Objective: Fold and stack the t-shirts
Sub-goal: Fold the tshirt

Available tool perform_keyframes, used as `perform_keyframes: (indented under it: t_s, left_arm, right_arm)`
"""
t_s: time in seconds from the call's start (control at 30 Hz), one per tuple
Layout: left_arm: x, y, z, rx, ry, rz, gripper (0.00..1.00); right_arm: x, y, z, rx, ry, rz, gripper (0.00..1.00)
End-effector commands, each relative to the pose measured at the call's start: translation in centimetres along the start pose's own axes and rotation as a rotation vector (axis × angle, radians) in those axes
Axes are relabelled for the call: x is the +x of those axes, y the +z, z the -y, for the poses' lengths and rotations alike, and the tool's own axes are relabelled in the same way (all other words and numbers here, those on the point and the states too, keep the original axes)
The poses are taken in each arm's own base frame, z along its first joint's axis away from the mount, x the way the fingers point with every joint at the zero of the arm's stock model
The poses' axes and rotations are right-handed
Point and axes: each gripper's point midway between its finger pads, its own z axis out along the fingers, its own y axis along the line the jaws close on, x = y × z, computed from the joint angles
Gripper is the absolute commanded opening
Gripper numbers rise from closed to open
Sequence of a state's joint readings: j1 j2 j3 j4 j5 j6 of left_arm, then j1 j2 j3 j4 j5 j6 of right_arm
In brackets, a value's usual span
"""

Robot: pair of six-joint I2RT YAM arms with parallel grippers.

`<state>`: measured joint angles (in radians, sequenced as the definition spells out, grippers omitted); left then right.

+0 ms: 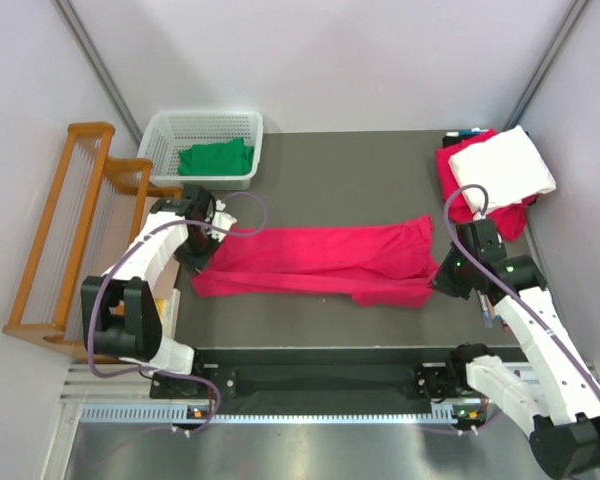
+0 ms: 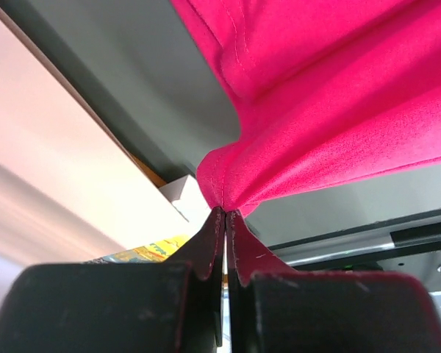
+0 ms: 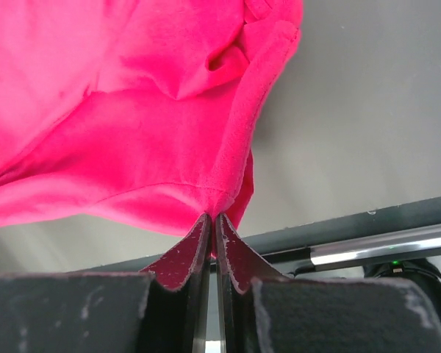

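Pink t-shirt (image 1: 315,262): middle of the counter (image 1: 340,170), a half-folded band, long axis left to right. Left tool (image 2: 224,215) and right tool (image 3: 212,219) are each pinched tight on one end. Stack (image 1: 495,170) at far right: white over red, seemingly done. Green shirt (image 1: 215,158) waits in basket (image 1: 160,135); roughly halfway.

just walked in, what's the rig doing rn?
Both arms are on one pink t-shirt. The left gripper is shut on its left end and the right gripper on its right end, so it is stretched as a long band across the table. At back right, a folded white shirt sits on a red one. A green shirt lies in the white basket at back left.
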<state>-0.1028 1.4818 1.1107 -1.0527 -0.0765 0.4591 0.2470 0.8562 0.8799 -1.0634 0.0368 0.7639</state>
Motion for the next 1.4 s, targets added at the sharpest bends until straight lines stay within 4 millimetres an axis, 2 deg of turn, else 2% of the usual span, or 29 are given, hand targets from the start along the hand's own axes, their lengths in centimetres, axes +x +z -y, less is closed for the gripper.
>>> perform_keyframes:
  t_s: [0.0,0.17,0.33,0.5,0.57,0.67,0.7,0.73,0.83,0.87,0.93,1.03,1.23,1.37]
  left_arm:
    - [0.7,-1.5,-0.7,-0.035,0.014,-0.005,0.00]
    - [1.0,-1.7,-0.7,-0.045,0.014,0.000,0.00]
    - [0.6,-1.9,-1.0,-0.053,0.008,0.013,0.00]
    - [-0.4,-1.6,-1.5,-0.060,0.009,0.023,0.00]
    - [-1.4,-1.1,-2.0,-0.069,0.008,0.030,0.00]
    - [-2.0,-0.7,-2.1,-0.047,-0.003,0.007,0.00]
    - [-2.1,-0.7,-2.0,-0.040,-0.006,0.007,0.00]
    - [-2.1,-0.9,-1.9,-0.035,0.000,0.014,0.00]
    - [-2.1,-0.8,-1.6,-0.023,0.002,0.021,0.00]
    - [-2.2,-0.7,-1.5,-0.013,0.001,0.022,0.00]
    - [-2.0,-0.3,-1.3,-0.005,-0.002,0.014,0.00]
    - [-1.8,0.0,-1.0,0.004,-0.004,0.010,0.00]
    - [-1.5,0.4,-0.7,0.012,-0.010,0.007,0.00]
    - [-1.3,0.6,-0.6,0.016,-0.011,0.002,0.00]
  right_arm:
    - [-0.6,-2.2,-0.2,-0.028,0.015,0.054,0.06]
    - [-0.5,-3.4,0.4,-0.029,0.023,0.081,0.06]
    - [-0.8,-3.5,0.4,-0.020,0.025,0.092,0.07]
    - [-1.7,-1.9,-0.7,-0.035,0.030,0.092,0.07]
    - [-2.4,-0.9,-1.4,-0.042,0.033,0.096,0.06]
    - [-2.3,0.2,-2.0,-0.041,0.017,0.056,0.04]
    - [-1.9,0.3,-2.1,-0.044,0.016,0.038,0.04]
    - [-1.6,0.3,-2.1,-0.055,0.016,0.034,0.10]
    - [0.9,1.3,-0.9,-0.064,0.003,-0.032,0.46]
    - [2.2,2.1,0.2,-0.037,-0.006,-0.071,0.48]
    - [4.1,2.8,1.5,-0.014,-0.013,-0.125,0.50]
    - [5.9,3.2,2.6,0.000,-0.012,-0.175,0.49]
    - [8.7,4.3,3.5,-0.010,0.003,-0.264,0.48]
    - [9.7,5.0,3.4,-0.030,0.016,-0.301,0.47]
